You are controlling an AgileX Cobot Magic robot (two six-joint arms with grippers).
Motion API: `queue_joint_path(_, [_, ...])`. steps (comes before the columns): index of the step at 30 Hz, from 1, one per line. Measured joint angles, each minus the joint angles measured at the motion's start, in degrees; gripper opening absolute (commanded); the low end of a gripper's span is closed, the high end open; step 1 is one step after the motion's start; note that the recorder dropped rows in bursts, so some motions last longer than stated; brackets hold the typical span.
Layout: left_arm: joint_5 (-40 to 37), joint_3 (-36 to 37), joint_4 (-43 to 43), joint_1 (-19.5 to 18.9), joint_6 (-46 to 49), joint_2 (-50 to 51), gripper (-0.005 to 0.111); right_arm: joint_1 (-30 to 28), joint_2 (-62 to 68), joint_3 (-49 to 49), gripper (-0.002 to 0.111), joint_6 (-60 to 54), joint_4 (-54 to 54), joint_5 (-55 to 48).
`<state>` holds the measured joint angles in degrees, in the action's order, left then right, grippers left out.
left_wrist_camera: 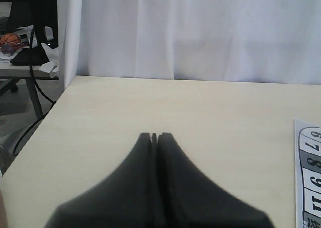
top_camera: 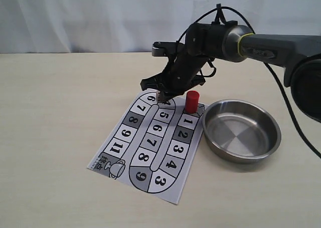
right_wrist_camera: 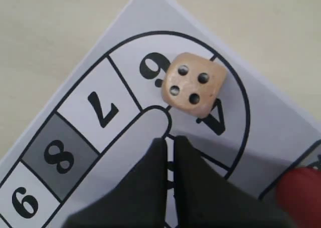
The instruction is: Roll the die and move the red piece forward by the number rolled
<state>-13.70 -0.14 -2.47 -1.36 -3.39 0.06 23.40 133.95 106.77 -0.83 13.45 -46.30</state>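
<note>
The right gripper (top_camera: 163, 97), fingers pressed together on nothing, hangs over the game board's (top_camera: 168, 190) far bend, at 9 o'clock from the upright red piece (top_camera: 191, 101). The die (right_wrist_camera: 193, 85) lies there, four up. The left gripper (left_wrist_camera: 154, 136) is likewise pressed together.

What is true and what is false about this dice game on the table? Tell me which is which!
1. The die shows four dots on top. True.
2. The red piece stands on square 9. False: it stands at the start of the path, right next to square 1.
3. The die is inside the metal bowl. False: the bowl is empty, and the die lies on the board.
4. The right fingers are shut and hold nothing. True.
5. The left fingers are open wide. False: they are shut together over bare table.
</note>
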Motion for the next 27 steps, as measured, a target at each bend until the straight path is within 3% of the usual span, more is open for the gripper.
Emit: queue_joint_path(27, [0.0, 0.0, 0.0, 0.0, 0.0, 0.0, 0.000, -0.3, 1.7, 0.0, 0.004, 0.2, 0.0, -0.2])
